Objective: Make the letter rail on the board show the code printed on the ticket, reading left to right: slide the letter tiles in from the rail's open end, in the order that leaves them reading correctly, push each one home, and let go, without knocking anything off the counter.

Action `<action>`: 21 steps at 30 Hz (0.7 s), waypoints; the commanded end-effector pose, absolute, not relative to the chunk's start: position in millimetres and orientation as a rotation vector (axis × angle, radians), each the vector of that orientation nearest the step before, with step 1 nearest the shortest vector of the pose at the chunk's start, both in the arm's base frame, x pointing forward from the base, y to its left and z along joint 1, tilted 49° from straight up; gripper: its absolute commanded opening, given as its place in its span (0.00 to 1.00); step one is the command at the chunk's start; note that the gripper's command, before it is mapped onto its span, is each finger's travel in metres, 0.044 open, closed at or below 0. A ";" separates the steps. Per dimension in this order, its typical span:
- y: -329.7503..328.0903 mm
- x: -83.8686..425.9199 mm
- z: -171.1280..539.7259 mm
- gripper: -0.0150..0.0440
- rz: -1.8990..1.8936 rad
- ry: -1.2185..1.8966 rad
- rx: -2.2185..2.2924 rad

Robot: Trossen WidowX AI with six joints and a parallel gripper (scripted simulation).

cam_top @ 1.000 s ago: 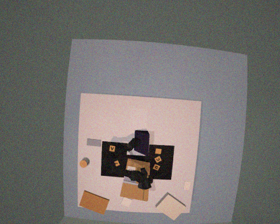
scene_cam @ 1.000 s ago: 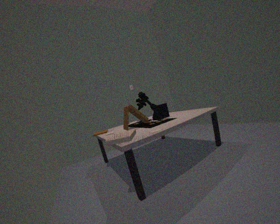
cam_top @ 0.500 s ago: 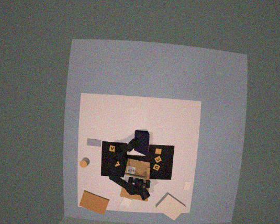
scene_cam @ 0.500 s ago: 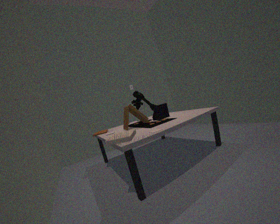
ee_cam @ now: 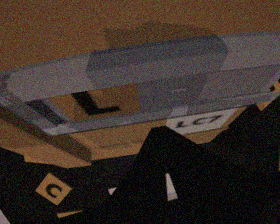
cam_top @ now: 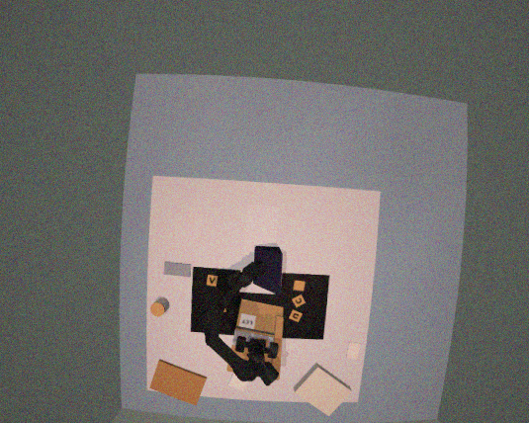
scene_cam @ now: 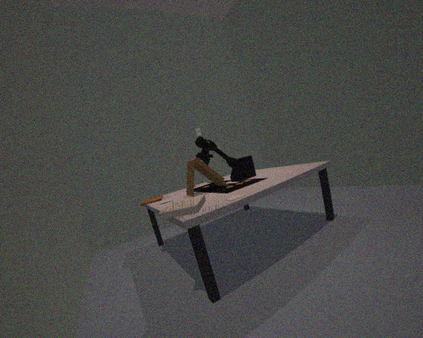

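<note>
My gripper is shut and empty, above the tilted wooden board and in front of the rail. The grey rail holds an L tile near its left end in the wrist view; a shadow covers its middle. The white ticket below it reads LC7. A C tile, a U-like tile and an unreadable tile lie beside the board. A V-like tile lies across the mat. Another tile is mostly hidden under the arm.
The black mat lies under the board. The dark arm base stands behind it. An orange cylinder, grey block, orange box, cream box and small pale square are around it on the counter.
</note>
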State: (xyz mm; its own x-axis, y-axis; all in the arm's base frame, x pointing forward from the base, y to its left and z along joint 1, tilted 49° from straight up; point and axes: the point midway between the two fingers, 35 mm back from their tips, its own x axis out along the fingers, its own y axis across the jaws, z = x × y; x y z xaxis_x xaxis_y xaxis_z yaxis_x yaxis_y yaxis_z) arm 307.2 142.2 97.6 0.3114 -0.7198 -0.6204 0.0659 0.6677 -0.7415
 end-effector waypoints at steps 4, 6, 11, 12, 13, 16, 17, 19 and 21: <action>140.7 310.4 96.0 0.25 -0.579 1.155 -0.678; 140.2 311.5 95.5 0.25 -0.579 1.155 -0.678; 139.3 313.7 94.7 0.25 -0.579 1.155 -0.678; 139.1 314.1 94.5 0.25 -0.579 1.155 -0.678; 138.9 314.5 94.4 0.25 -0.579 1.155 -0.678; 138.3 315.9 93.9 0.25 -0.579 1.155 -0.678; 138.1 316.3 93.8 0.25 -0.580 1.155 -0.678; 137.6 317.2 93.6 0.25 -0.580 1.155 -0.678; 137.2 318.0 93.3 0.25 -0.580 1.154 -0.678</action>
State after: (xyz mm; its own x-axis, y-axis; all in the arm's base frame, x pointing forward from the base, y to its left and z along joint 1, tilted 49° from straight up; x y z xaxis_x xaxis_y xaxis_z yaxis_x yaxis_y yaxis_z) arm 315.9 137.6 93.5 0.2990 -0.7210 -0.6251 0.0690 0.6697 -0.7395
